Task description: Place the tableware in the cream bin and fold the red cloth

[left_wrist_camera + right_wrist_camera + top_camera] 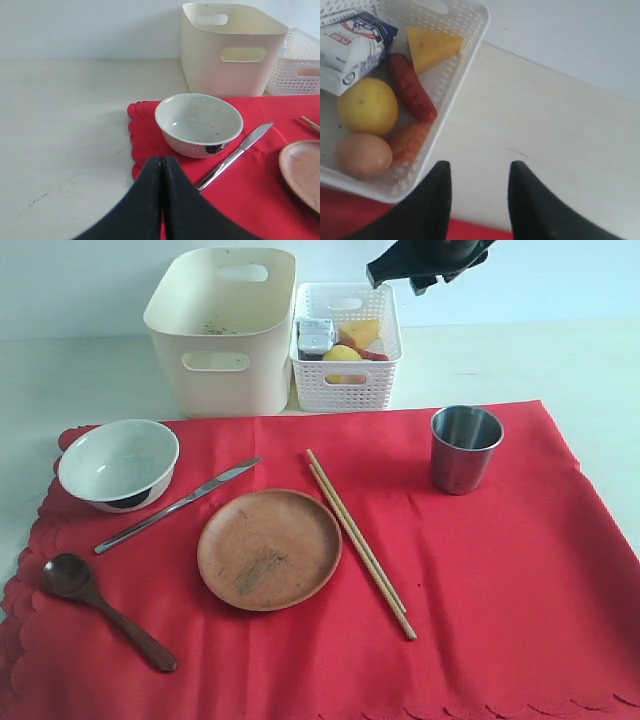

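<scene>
The red cloth (420, 580) lies spread flat on the table. On it rest a white bowl (118, 462), a metal knife (178, 504), a dark wooden spoon (100, 606), a round wooden plate (269, 548), wooden chopsticks (360, 540) and a steel cup (465, 447). The cream bin (224, 325) stands behind the cloth, with nothing of the tableware in it. My right gripper (400, 278) hangs high above the back right, open and empty (478, 167). My left gripper (162, 160) is shut and empty, held high above the table, well back from the bowl (198, 124).
A white lattice basket (350, 380) beside the bin holds a milk carton (350, 47), cheese (431, 47), lemon (367, 106), egg (362, 155) and sausages (412, 94). Bare pale table (65, 125) lies left of the cloth and behind it.
</scene>
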`<state>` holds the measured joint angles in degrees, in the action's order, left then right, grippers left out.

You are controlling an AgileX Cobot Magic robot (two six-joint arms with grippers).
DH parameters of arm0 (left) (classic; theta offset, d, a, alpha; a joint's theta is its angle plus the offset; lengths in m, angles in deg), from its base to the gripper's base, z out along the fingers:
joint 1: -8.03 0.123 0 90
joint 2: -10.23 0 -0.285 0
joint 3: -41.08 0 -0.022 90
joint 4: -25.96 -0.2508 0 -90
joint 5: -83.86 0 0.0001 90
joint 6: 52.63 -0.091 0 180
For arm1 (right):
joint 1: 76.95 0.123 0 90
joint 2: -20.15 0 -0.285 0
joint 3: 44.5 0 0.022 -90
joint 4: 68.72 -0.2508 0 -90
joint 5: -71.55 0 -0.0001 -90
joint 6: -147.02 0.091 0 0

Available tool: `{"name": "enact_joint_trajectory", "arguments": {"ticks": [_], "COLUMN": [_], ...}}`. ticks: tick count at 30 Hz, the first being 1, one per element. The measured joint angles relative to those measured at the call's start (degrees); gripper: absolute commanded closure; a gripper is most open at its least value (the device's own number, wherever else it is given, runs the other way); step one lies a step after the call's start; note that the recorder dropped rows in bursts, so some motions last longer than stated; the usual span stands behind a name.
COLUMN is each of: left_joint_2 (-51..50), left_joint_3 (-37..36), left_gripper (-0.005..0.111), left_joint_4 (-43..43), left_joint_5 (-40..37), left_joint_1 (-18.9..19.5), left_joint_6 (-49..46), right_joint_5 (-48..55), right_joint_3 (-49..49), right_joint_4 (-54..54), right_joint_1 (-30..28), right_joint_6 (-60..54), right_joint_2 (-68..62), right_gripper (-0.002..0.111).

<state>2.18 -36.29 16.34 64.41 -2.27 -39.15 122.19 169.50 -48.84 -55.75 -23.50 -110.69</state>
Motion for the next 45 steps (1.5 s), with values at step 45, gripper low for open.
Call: {"name": "enact_joint_trajectory", "arguments": {"ticks": [45], "left_joint_2": [0.0], "left_joint_3": [0.0], "left_gripper": [0.105], "left_joint_4": [0.0], "left_joint_5": [0.0], "left_joint_1": [0.0], "left_joint_6": [0.0], "right_joint_5": [-23.3], "right_joint_3": [-67.3], "right_joint_4": [-7.3], "right_joint_1": [0.0], "right_joint_6": [0.8], "right_joint_2": [87.9], "right_gripper": [0.108]}}
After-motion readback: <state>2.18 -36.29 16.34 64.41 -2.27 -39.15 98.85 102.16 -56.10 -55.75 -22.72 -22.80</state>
